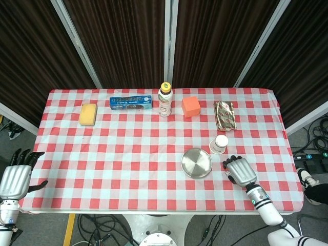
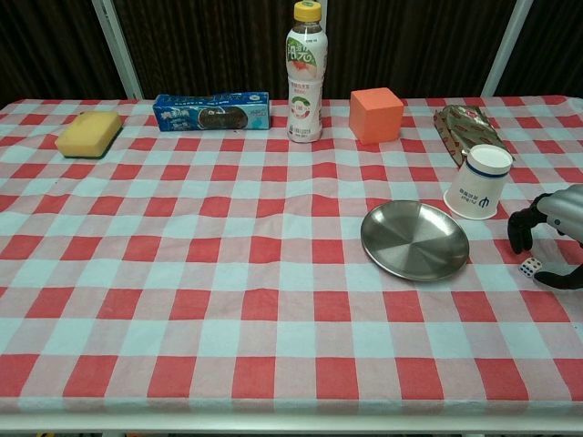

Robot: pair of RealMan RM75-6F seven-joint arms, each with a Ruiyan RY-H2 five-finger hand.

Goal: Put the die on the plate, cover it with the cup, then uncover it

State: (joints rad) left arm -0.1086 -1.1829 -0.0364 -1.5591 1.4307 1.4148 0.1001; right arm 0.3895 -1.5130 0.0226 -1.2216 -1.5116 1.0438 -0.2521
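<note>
Red-checked cloth covers your worktop (image 1: pixel 128 148), with dark curtains behind. Your die (image 2: pixel 529 267) sits on the cloth near the front right corner, just beside the steel plate (image 2: pixel 414 240) and not yet on it. It looks small, hard and light, likely to skid or roll, so pinch two opposite faces. Your right hand (image 1: pixel 241 171) is down around it with fingers (image 2: pixel 519 229) curled apart, holding nothing. The paper cup (image 2: pixel 478 182) stands mouth-down behind the plate. Your left hand (image 1: pixel 15 177) waits, fingers spread, off the front left corner.
</note>
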